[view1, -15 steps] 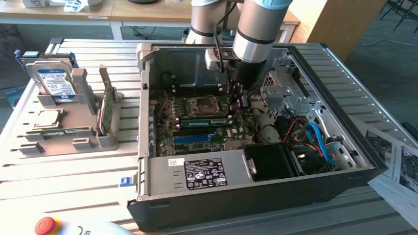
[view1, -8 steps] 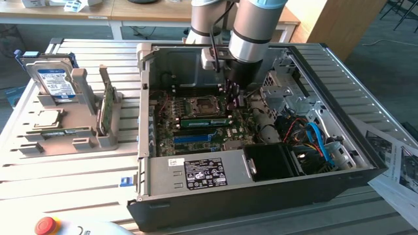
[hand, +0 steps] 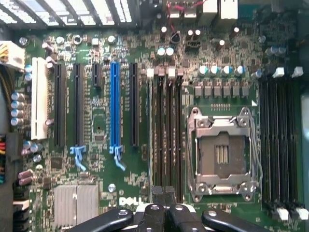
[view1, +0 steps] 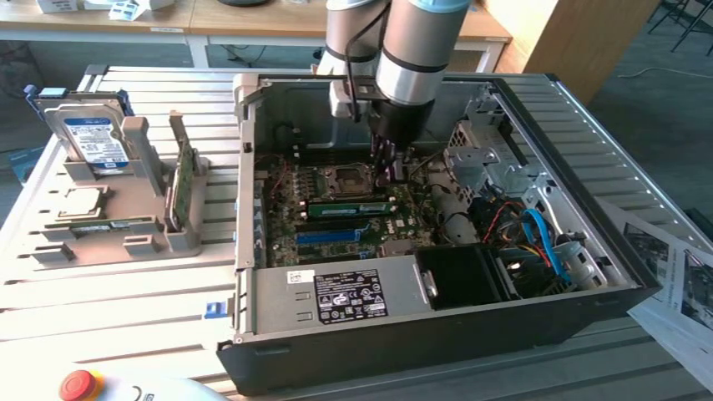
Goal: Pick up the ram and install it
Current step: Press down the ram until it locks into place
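The hand [view1: 386,175] hangs inside the open computer case [view1: 446,334], low over the motherboard [view1: 323,238], its fingers pressed shut on nothing I can see; in the wrist view the closed hand [hand: 164,193] sits right at the end of the memory slots [hand: 166,135]. The ram [view1: 347,207] appears to be the green stick standing on edge in that bank of slots, at about 7 o'clock from the hand in the exterior view and just beside it. I cannot tell whether its end clips have latched. Judging from this, the work is the seating. It goes well if pressure comes straight down along the stick's top edge, shared between both ends, with the stick kept square in its slot and away from the bare processor socket [hand: 222,154] next door. The case lies on a slatted metal tabletop [view1: 134,317]. A grey parts rack [view1: 134,225] at its 9 o'clock holds a hard drive [view1: 89,138]. Printed sheets [view1: 680,284] lie at 4 o'clock, a red stop button [view1: 80,384] at 7 o'clock, and wooden desks [view1: 267,21] at 12 o'clock.
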You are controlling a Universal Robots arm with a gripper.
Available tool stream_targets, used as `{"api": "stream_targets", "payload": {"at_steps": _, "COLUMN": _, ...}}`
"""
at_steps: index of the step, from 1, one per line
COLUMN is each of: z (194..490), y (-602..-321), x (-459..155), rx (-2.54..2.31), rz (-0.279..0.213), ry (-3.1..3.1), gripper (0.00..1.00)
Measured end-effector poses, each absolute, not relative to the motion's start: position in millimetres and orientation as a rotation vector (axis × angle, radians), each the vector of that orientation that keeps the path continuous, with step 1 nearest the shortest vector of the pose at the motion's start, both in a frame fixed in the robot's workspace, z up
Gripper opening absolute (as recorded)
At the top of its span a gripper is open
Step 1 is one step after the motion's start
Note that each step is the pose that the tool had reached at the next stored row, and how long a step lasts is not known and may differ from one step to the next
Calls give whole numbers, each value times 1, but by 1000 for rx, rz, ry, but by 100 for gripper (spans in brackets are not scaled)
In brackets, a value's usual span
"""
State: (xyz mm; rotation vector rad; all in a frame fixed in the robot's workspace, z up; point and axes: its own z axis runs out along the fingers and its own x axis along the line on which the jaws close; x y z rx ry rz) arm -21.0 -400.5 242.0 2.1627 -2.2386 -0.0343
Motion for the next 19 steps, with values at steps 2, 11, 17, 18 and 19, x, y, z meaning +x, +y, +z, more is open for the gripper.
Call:
{"api": "stream_targets", "payload": {"at_steps": 2, "z": 242, "y": -399, "x": -24, "rx": 2163, "rz": -34, "ry": -2239, "gripper": 10}}
{"api": "stream_targets", "payload": {"at_steps": 11, "z": 242, "y": -398, "x": -45, "rx": 2163, "rz": -34, "ry": -2239, "gripper": 10}}
{"api": "stream_targets", "payload": {"at_steps": 17, "z": 242, "y": -398, "x": -60, "rx": 2163, "rz": -34, "ry": -2239, "gripper": 10}}
{"api": "stream_targets", "payload": {"at_steps": 18, "z": 242, "y": -398, "x": -62, "rx": 2163, "rz": -34, "ry": -2239, "gripper": 10}}
{"api": "stream_targets", "payload": {"at_steps": 19, "z": 242, "y": -398, "x": -63, "rx": 2163, "rz": -34, "ry": -2239, "gripper": 10}}
